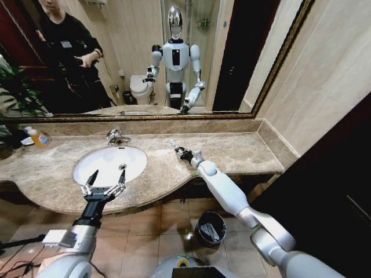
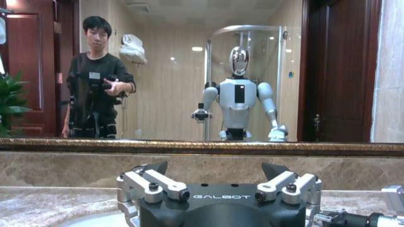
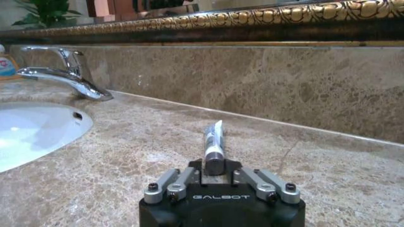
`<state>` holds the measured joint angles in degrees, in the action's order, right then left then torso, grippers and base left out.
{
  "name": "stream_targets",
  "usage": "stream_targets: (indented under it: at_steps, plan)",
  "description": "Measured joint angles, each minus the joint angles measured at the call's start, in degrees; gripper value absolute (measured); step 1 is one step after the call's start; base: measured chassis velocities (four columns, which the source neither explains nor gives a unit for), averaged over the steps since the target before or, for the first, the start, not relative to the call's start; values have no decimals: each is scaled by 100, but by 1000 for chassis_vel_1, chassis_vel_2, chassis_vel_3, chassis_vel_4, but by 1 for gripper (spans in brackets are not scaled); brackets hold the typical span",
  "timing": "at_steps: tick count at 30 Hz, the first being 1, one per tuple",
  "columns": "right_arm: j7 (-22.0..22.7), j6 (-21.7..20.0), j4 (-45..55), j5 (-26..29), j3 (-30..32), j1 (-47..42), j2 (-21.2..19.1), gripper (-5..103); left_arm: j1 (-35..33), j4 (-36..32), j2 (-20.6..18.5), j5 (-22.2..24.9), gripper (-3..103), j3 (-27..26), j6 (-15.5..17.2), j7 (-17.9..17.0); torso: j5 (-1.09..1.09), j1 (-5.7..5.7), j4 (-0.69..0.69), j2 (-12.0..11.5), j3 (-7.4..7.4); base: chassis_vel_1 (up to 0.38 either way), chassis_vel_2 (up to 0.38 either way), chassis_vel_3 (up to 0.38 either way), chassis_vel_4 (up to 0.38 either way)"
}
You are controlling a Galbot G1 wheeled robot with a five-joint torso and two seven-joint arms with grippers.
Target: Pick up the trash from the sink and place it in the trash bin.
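Observation:
My right gripper (image 1: 182,152) hovers low over the marble countertop (image 1: 243,152), to the right of the sink (image 1: 116,157). It is closing on a white-blue tube of trash (image 1: 173,143), which sticks out past the fingers toward the mirror. The right wrist view shows the same tube's end between the jaws, with the basin (image 3: 31,127) off to one side. My left gripper (image 1: 107,177) hangs open over the sink's front rim, nothing between its fingers (image 2: 154,185). The trash bin (image 1: 201,220) stands on the floor tiles below the counter, with a pale scrap (image 1: 210,232) inside.
A chrome faucet (image 1: 116,137) rises behind the basin. An orange-yellow bottle (image 1: 38,138) stands at the counter's far left by a plant. A gilt-framed mirror (image 1: 174,58) backs the counter, and a dark wall (image 1: 336,174) closes the right side.

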<state>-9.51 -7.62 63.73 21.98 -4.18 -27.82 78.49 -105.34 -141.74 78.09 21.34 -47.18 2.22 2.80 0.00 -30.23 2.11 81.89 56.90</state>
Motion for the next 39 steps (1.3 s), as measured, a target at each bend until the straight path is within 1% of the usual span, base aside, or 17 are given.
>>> stream_targets:
  at_steps: [1,3,10,13,14,15,16,20,21,23,25,28,31,34,35,38,39]
  plan:
    - [8,-1,8,0,2,0,0,20,0,0,0,0,100,0,0,0,0,0,0,0,0,0,0,0,0]
    - [27,-2,39,0,6,-3,-5,16,0,0,0,0,100,0,0,0,0,0,0,0,0,0,0,0,0]
    - [220,-54,475,73,60,-118,-158,16,0,0,0,0,100,0,0,0,1,0,1,0,0,0,0,0,0]
    - [389,-142,1002,188,101,-290,-390,16,0,0,0,0,100,0,0,0,1,0,0,0,0,0,0,0,0]
    - [547,-214,1422,293,152,-451,-586,16,0,0,0,0,100,0,0,0,1,0,0,0,0,0,0,0,0]
    - [547,-214,1422,293,152,-451,-586,16,0,0,0,0,100,0,0,0,1,0,0,0,0,0,0,0,0]
    - [633,-276,1761,368,213,-596,-731,16,0,0,0,0,100,0,0,0,2,0,1,0,0,0,0,0,0]
    - [763,-454,3006,538,612,-1400,-1223,16,0,0,0,0,100,0,0,-1,1,0,0,0,-1,0,0,0,0]
    - [763,-454,3006,538,612,-1400,-1223,16,0,0,0,0,100,0,0,-1,1,0,0,0,-1,0,0,0,0]
    - [810,-500,3759,601,958,-2215,-1517,16,0,0,0,0,100,1,0,0,2,0,-2,0,0,0,0,0,0]
    - [808,-500,3951,602,1057,-2437,-1585,16,0,0,0,0,100,0,0,0,3,0,-1,0,0,0,0,0,0]
    - [746,-403,4622,527,1496,-3314,-1797,16,0,0,0,0,100,0,0,0,1,1,-1,0,-1,0,0,0,0]
    - [727,-239,4867,375,1724,-3837,-1831,16,0,0,-1,0,100,-1,0,-1,1,1,-1,0,-1,0,0,0,0]
    - [693,107,5077,115,2061,-4670,-1731,16,0,0,0,0,100,0,0,0,2,1,0,0,-1,0,0,0,0]
    - [693,107,5077,115,2061,-4670,-1731,16,0,0,0,0,100,0,0,0,2,1,0,0,-1,0,0,0,0]
    - [477,476,5236,-35,2505,-5353,-1596,16,0,0,0,0,100,0,0,0,2,1,0,0,-1,0,0,0,0]
    - [477,476,5236,-35,2505,-5353,-1596,16,0,0,0,0,100,0,0,0,2,1,0,0,-1,0,0,0,0]
